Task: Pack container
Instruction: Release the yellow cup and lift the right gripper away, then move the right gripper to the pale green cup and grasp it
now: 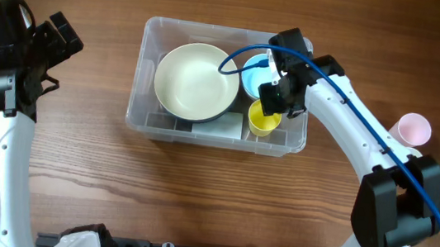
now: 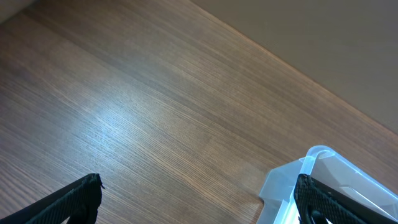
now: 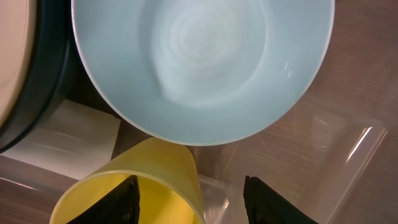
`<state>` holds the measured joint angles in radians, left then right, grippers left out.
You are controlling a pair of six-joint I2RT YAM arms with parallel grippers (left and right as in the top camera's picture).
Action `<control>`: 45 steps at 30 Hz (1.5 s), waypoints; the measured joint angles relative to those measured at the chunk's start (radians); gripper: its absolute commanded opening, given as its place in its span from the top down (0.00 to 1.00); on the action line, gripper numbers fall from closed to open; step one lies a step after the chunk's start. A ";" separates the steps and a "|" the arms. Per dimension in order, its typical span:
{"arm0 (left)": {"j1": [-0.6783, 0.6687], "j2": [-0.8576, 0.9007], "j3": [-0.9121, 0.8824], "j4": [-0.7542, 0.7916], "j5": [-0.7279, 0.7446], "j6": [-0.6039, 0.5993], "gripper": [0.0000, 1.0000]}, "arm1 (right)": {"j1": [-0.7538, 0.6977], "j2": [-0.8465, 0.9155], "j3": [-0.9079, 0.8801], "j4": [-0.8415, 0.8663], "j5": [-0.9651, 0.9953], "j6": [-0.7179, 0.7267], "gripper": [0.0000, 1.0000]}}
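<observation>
Clear plastic is catching the light at the middle of the wooden table (image 1: 195,195), where the large rectangular see-through container (image 1: 141,119) with rounded corners is sitting, its long sides running across the table. Inside the container, a wide round cream bowl with a dark outer rim (image 1: 196,79) is filling its left half and lying partly over the white label (image 1: 215,127) on its base. In the container's right half a round light-blue bowl (image 1: 252,77) is resting toward the far wall, and a small yellow plastic cup (image 1: 263,122) is standing just nearer than it, close to the front right corner. The right gripper (image 1: 272,103) is reaching down into that right half, hanging directly above the yellow cup. From its wrist camera the right gripper (image 3: 196,202) is showing its jaws parted and straddling the cup's (image 3: 161,162) wall, one finger over the cup's mouth and the other outside it, with a gap on each side, so it is looking released rather than pinching. The blue bowl (image 3: 205,56) is sitting right beyond those fingers. Well off the container's left end, the left gripper (image 1: 57,59) is hovering over bare wood with its jaws spread wide and nothing between them; its camera is catching only a corner of the container (image 2: 317,168). Out past the container's right end, apart from it, a small pink cup (image 1: 414,128) is standing on the table.
</observation>
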<state>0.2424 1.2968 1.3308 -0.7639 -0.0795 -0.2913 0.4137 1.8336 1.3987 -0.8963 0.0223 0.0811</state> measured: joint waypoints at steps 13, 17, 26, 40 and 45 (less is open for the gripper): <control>0.000 0.000 0.000 0.000 0.000 0.000 0.00 | 0.002 -0.005 0.020 0.010 0.000 0.000 0.43; 0.000 0.000 0.000 0.000 0.000 0.000 0.00 | 0.002 -0.005 0.074 0.000 0.000 0.000 0.43; 0.000 0.000 0.000 0.000 0.000 0.000 0.00 | 0.002 -0.020 0.140 -0.003 0.000 0.000 0.43; 0.000 0.000 0.000 0.000 0.000 0.000 0.00 | -0.035 -0.226 0.149 -0.214 0.228 0.153 0.34; 0.000 0.000 0.000 0.000 0.000 0.000 0.00 | -0.166 -0.343 0.149 -0.341 0.323 0.304 0.19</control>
<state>0.2424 1.2968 1.3308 -0.7639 -0.0795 -0.2913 0.2474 1.4910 1.5478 -1.2373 0.3454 0.3847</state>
